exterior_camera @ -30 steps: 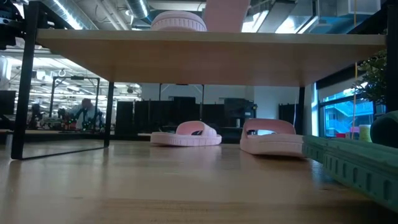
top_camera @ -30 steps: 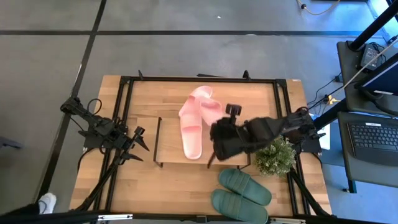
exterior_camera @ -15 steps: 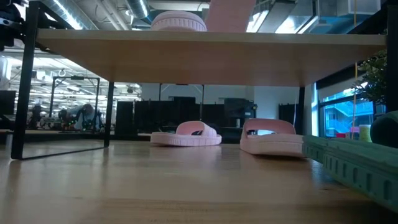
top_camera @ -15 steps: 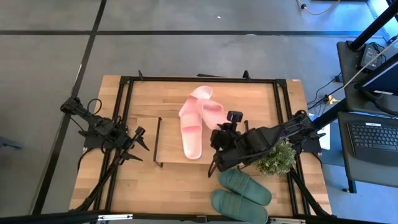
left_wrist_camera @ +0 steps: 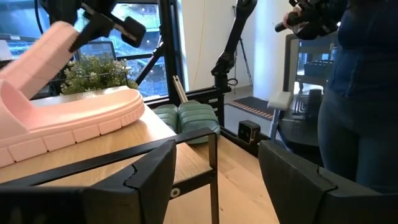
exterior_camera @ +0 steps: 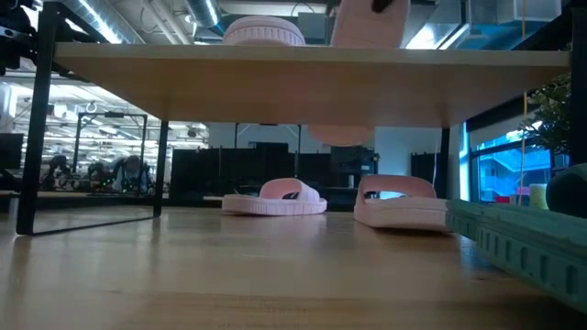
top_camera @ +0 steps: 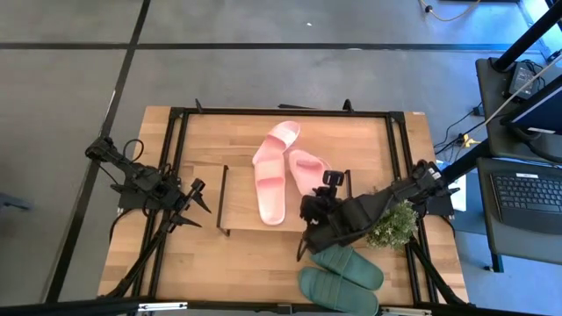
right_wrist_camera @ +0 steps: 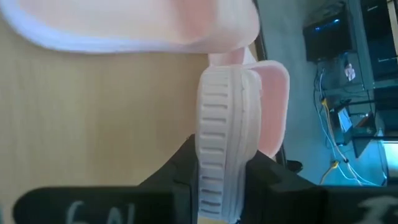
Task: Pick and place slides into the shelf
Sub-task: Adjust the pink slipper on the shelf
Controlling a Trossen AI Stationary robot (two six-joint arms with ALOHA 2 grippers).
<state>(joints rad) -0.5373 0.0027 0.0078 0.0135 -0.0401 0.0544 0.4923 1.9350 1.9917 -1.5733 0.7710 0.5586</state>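
Observation:
My right gripper (top_camera: 318,195) is shut on a light pink slide (top_camera: 306,171), held tilted over the right part of the shelf (top_camera: 241,215), a low rack with a wooden top board. A second pink slide (top_camera: 270,189) lies flat on its sole on the board. In the low view, two more pink slides (exterior_camera: 275,197) (exterior_camera: 399,202) rest on the table beyond the shelf. A dark green pair (top_camera: 342,272) sits on the table at the near right. My left gripper (top_camera: 200,195) stands open and level, left of the shelf. My right gripper pinches the pink slide at its near end (right_wrist_camera: 217,149), one finger on each flat face, so that the ribbed sole edge shows between them. The fingers slant down from the table's near right. The slide is tilted, its near end clear of the board.
A small potted plant (top_camera: 391,224) stands just right of my right arm. The black frame (top_camera: 281,111) runs round the table. A person (left_wrist_camera: 354,93) stands beyond the table's near side. Bare board lies on the shelf's left part (top_camera: 237,197).
My right gripper has come down and toward the table's near edge with the pink slide, staying shut on it. The slide has drawn off the other pink slides toward the right and near side, and part of it now shows below the shelf board in the low view.

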